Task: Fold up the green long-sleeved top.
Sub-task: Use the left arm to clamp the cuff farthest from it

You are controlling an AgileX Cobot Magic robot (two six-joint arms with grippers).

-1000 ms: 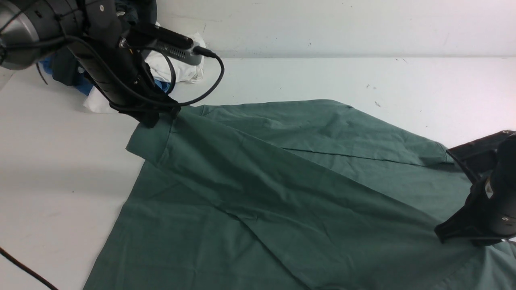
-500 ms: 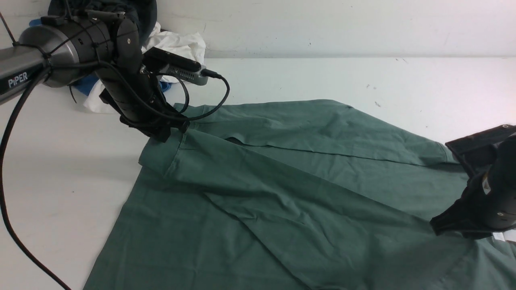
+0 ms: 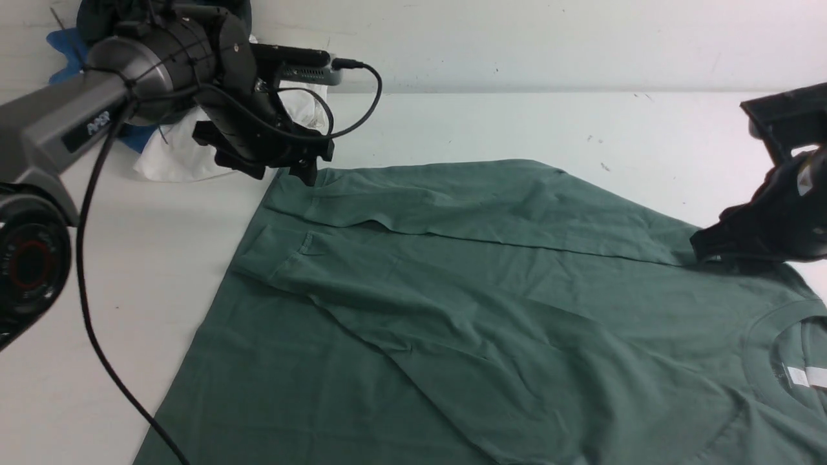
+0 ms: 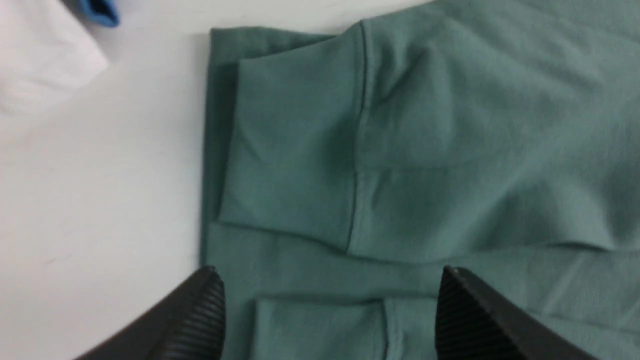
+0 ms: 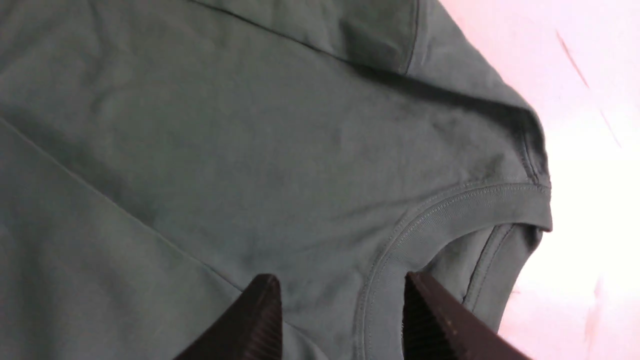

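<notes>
- The green long-sleeved top (image 3: 491, 310) lies spread on the white table (image 3: 517, 123), sleeves folded in over its body.
- The left gripper (image 4: 330, 305) hovers over the cuffs (image 4: 295, 150) at the top's far-left corner, fingers spread and empty.
- The right gripper (image 5: 340, 310) hangs near the ribbed collar (image 5: 450, 210), fingers apart, holding nothing.

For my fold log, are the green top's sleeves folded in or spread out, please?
Folded in: both sleeves lie across the green top, cuffs side by side.
</notes>
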